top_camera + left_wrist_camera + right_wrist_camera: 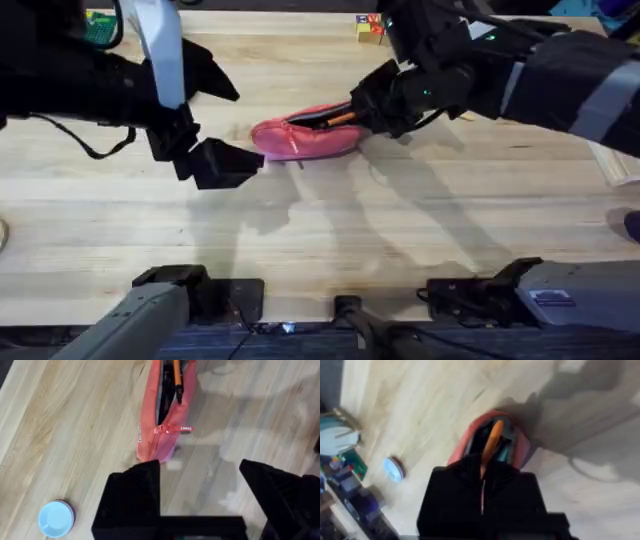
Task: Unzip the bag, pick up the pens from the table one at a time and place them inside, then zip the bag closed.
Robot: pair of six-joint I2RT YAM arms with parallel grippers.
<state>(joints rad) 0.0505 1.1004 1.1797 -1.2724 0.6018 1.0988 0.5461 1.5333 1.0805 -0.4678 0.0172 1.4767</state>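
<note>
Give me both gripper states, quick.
Left gripper: open, empty, just short of the bag.
Right gripper: shut on the orange pen.

- Light wooden tabletop of plank strips carries soft shadows.
- Small colourful blocks sit at its far edge.
- A pale blue round disc lies on the wood.

orange pen, open pink bag, pincer

No text can be read. A small white tag is seen by the bag's zipper pull, its print illegible.
</note>
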